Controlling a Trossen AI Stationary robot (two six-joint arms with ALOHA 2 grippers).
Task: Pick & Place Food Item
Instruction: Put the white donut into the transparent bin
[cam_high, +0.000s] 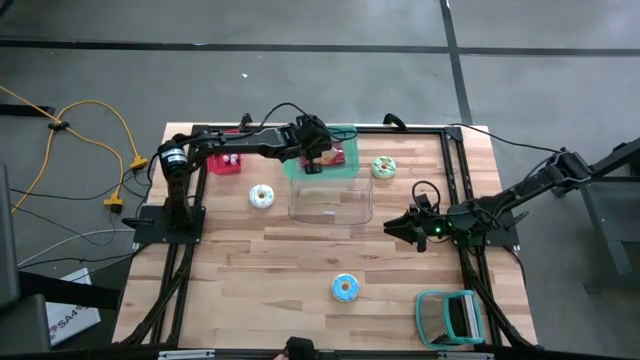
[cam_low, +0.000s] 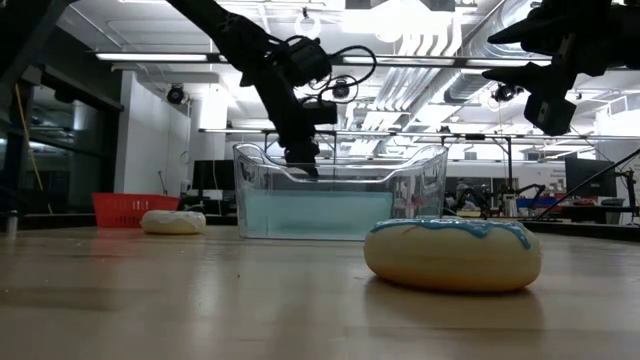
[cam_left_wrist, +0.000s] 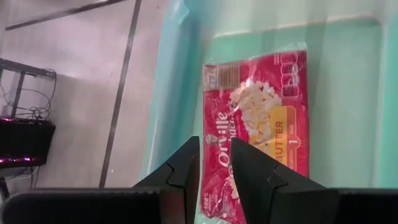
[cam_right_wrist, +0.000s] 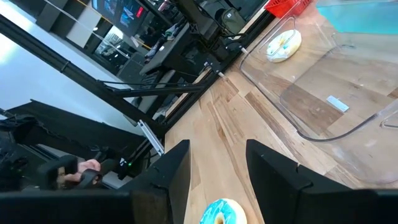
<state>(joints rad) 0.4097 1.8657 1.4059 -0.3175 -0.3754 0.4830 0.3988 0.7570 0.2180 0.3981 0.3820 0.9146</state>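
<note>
Hovering over the teal plastic bin (cam_high: 330, 195) at twelve o'clock on the worktop (cam_high: 300, 270), the left tool (cam_left_wrist: 214, 163) is showing a narrow gap, gripping nothing. The red flat popcorn packet (cam_left_wrist: 258, 124) is lying directly beneath, long axis along the fingers. The right tool (cam_right_wrist: 217, 165) is waiting at three o'clock, partly open.

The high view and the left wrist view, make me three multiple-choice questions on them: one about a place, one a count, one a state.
1. Where is the popcorn bag?
A. in the teal bin, under the left gripper
B. in the red basket
C. beside the blue-iced donut

2. How many donuts lie on the table?
A. one
B. three
C. five

3. What do the right gripper's fingers hold?
A. a donut
B. the bag
C. nothing, they stand apart

Answers: 1 A, the left wrist view shows the bag on teal. 2 B, white-, green- and blue-iced. 3 C, an empty gap shows.
</note>
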